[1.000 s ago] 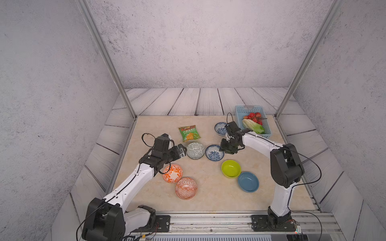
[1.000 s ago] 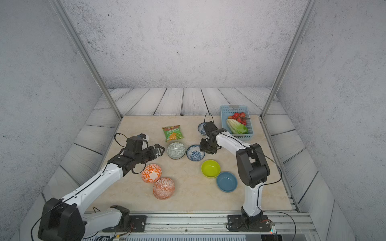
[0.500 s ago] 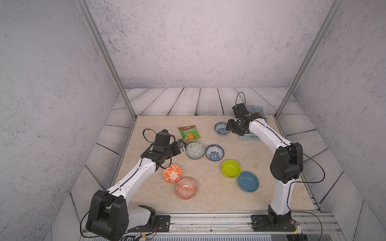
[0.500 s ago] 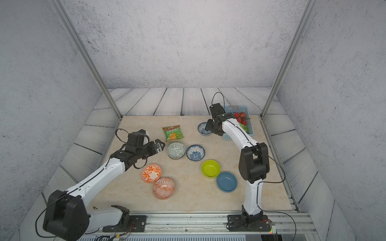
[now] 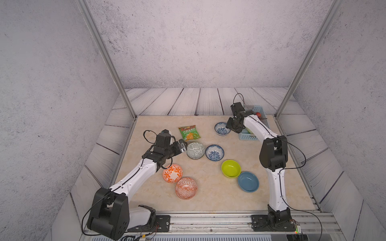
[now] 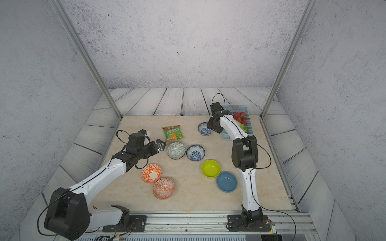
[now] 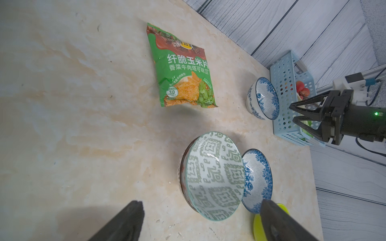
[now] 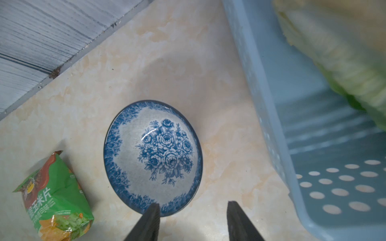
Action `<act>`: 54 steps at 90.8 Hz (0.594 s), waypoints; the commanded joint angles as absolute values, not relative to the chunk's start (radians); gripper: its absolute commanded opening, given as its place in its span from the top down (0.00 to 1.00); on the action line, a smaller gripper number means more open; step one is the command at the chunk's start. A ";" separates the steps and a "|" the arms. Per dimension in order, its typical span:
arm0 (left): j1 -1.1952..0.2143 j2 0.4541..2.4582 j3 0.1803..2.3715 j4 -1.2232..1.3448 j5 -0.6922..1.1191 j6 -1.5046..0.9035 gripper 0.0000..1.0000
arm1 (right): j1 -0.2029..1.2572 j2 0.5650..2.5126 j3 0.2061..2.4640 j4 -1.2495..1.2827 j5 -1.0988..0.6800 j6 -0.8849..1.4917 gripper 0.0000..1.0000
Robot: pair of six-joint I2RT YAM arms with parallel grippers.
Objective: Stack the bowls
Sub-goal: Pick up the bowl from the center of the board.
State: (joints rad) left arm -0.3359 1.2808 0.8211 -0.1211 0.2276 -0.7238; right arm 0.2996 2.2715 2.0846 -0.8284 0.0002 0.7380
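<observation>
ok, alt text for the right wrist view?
A blue-white floral bowl sits upright and empty on the marble table, the right gripper open at its rim, holding nothing. A green snack bag lies on one side of the bowl, a light-blue perforated basket with cabbage on the other.

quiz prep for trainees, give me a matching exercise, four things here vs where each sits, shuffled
1 snack bag
2 lime-green bowl
3 grey geometric bowl
4 rearmost blue floral bowl

a beside the light-blue basket
b ahead of the open left claw
c next to the plain blue bowl
d between the grey geometric bowl and the back edge

Pairs: 1-d, 2-c, 3-b, 4-a
</observation>
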 commanded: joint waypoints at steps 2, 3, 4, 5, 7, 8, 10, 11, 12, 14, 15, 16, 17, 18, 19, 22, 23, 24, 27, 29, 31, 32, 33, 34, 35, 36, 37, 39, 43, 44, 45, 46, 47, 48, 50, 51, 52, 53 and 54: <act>-0.328 1.283 0.815 -0.086 0.238 -0.730 0.07 | 0.299 2.307 2.090 -0.827 -0.040 0.761 0.49; -0.328 1.280 0.812 -0.084 0.237 -0.732 0.07 | 0.299 2.308 2.090 -0.826 -0.041 0.762 0.49; -0.328 1.280 0.810 -0.082 0.237 -0.732 0.07 | 0.299 2.310 2.088 -0.824 -0.041 0.762 0.49; -0.328 1.278 0.809 -0.081 0.236 -0.734 0.07 | 0.299 2.311 2.088 -0.823 -0.043 0.764 0.49; -0.328 1.276 0.807 -0.079 0.235 -0.734 0.07 | 0.298 2.313 2.088 -0.819 -0.046 0.764 0.50; -0.328 1.275 0.806 -0.077 0.235 -0.735 0.07 | 0.299 2.313 2.086 -0.818 -0.047 0.765 0.50; -0.328 1.275 0.804 -0.076 0.235 -0.736 0.07 | 0.299 2.314 2.086 -0.816 -0.049 0.765 0.50; -0.328 1.275 0.804 -0.075 0.236 -0.735 0.07 | 0.298 2.315 2.086 -0.815 -0.050 0.765 0.51; -0.328 1.276 0.805 -0.075 0.236 -0.736 0.07 | 0.299 2.316 2.086 -0.814 -0.051 0.764 0.51; -0.327 1.277 0.805 -0.074 0.238 -0.737 0.07 | 0.299 2.316 2.084 -0.813 -0.053 0.764 0.51; -0.327 1.278 0.805 -0.073 0.239 -0.738 0.07 | 0.299 2.316 2.083 -0.812 -0.053 0.764 0.51; -0.327 1.279 0.805 -0.073 0.239 -0.738 0.07 | 0.299 2.316 2.081 -0.810 -0.053 0.764 0.52; -0.327 1.280 0.806 -0.073 0.240 -0.738 0.07 | 0.299 2.316 2.079 -0.809 -0.054 0.765 0.52; -0.327 1.282 0.806 -0.072 0.241 -0.738 0.07 | 0.299 2.316 2.076 -0.807 -0.054 0.765 0.53; -0.327 1.282 0.806 -0.073 0.243 -0.738 0.07 | 0.298 2.316 2.074 -0.805 -0.054 0.765 0.53; -0.326 1.284 0.808 -0.072 0.244 -0.739 0.07 | 0.298 2.316 2.066 -0.800 -0.055 0.767 0.55; -0.326 1.285 0.808 -0.071 0.245 -0.739 0.07 | 0.299 2.316 2.065 -0.798 -0.057 0.767 0.56; -0.325 1.285 0.808 -0.071 0.245 -0.739 0.07 | 0.299 2.316 2.063 -0.795 -0.057 0.767 0.56; -0.324 1.285 0.807 -0.069 0.247 -0.740 0.07 | 0.299 2.318 2.058 -0.788 -0.061 0.768 0.60; -0.323 1.285 0.806 -0.068 0.248 -0.742 0.07 | 0.299 2.320 2.056 -0.786 -0.065 0.769 0.61; -0.322 1.286 0.804 -0.067 0.248 -0.743 0.07 | 0.299 2.324 2.056 -0.782 -0.070 0.771 0.62; -0.322 1.286 0.804 -0.066 0.249 -0.743 0.07 | 0.299 2.325 2.056 -0.782 -0.072 0.772 0.62; -0.321 1.286 0.803 -0.065 0.248 -0.744 0.07 | 0.299 2.326 2.056 -0.780 -0.074 0.773 0.63; -0.321 1.284 0.803 -0.065 0.249 -0.745 0.07 | 0.299 2.328 2.056 -0.780 -0.077 0.774 0.63; -0.321 1.284 0.802 -0.065 0.250 -0.745 0.07 | 0.299 2.330 2.055 -0.780 -0.079 0.774 0.63; -0.321 1.284 0.801 -0.065 0.250 -0.746 0.07 | 0.299 2.331 2.055 -0.779 -0.083 0.776 0.63; -0.321 1.283 0.801 -0.064 0.250 -0.747 0.07 | 0.299 2.332 2.055 -0.779 -0.085 0.777 0.64; -0.319 1.283 0.798 -0.061 0.250 -0.747 0.07 | 0.298 2.333 2.055 -0.779 -0.089 0.778 0.64; -0.317 1.280 0.795 -0.058 0.249 -0.749 0.07 | 0.298 2.338 2.053 -0.779 -0.092 0.780 0.64; -0.317 1.279 0.794 -0.057 0.249 -0.749 0.07 | 0.298 2.338 2.053 -0.778 -0.092 0.780 0.64; -0.317 1.278 0.794 -0.056 0.250 -0.750 0.07 | 0.299 2.340 2.053 -0.778 -0.092 0.781 0.64; -0.317 1.278 0.793 -0.056 0.250 -0.751 0.07 | 0.299 2.341 2.053 -0.778 -0.091 0.781 0.64; -0.316 1.278 0.792 -0.055 0.250 -0.751 0.07 | 0.299 2.342 2.053 -0.778 -0.091 0.781 0.64; -0.316 1.278 0.792 -0.054 0.250 -0.752 0.07 | 0.300 2.343 2.052 -0.777 -0.090 0.781 0.64; -0.316 1.278 0.792 -0.053 0.250 -0.753 0.07 | 0.299 2.345 2.052 -0.777 -0.089 0.781 0.64; -0.316 1.277 0.792 -0.053 0.250 -0.752 0.07 | 0.299 2.345 2.052 -0.776 -0.088 0.781 0.64; -0.316 1.277 0.792 -0.053 0.250 -0.753 0.07 | 0.298 2.346 2.052 -0.776 -0.088 0.782 0.64; -0.316 1.278 0.791 -0.052 0.251 -0.753 0.07 | 0.299 2.347 2.052 -0.776 -0.088 0.781 0.64; -0.315 1.278 0.790 -0.052 0.251 -0.753 0.07 | 0.298 2.347 2.052 -0.776 -0.088 0.782 0.64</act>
State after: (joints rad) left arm -0.3237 1.2816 0.8070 -0.0700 0.2405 -0.7464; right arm 0.2996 2.3180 2.0651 -0.7746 -0.0776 0.7712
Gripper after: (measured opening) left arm 0.930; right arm 0.357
